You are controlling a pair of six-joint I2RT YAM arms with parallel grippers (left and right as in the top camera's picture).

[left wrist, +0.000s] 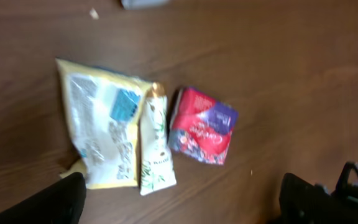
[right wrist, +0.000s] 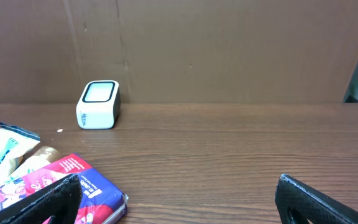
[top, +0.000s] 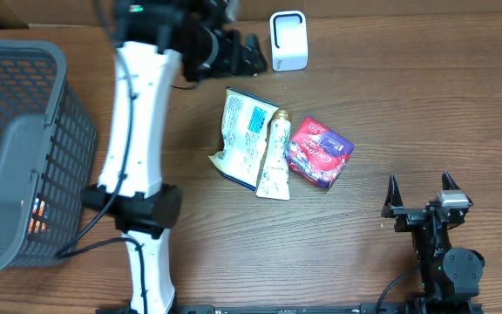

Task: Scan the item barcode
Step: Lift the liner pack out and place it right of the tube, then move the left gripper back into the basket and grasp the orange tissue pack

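Three items lie together mid-table: a yellow-white pouch (top: 244,133) with a blue label, a slim white tube (top: 274,159), and a red and purple pack (top: 318,153). The white scanner (top: 288,40) stands at the back. My left gripper (top: 249,54) hovers just left of the scanner, open and empty, above the items. In the left wrist view, the pouch (left wrist: 98,130), tube (left wrist: 155,146) and pack (left wrist: 201,124) lie below its open jaws (left wrist: 182,202). My right gripper (top: 419,194) rests open at the front right, apart from the pack (right wrist: 67,186), facing the scanner (right wrist: 98,104).
A grey wire basket (top: 16,148) stands at the left edge with something orange inside. A brown cardboard wall (right wrist: 229,50) closes off the back of the table. Bare wood (top: 408,105) lies between the items and the right arm.
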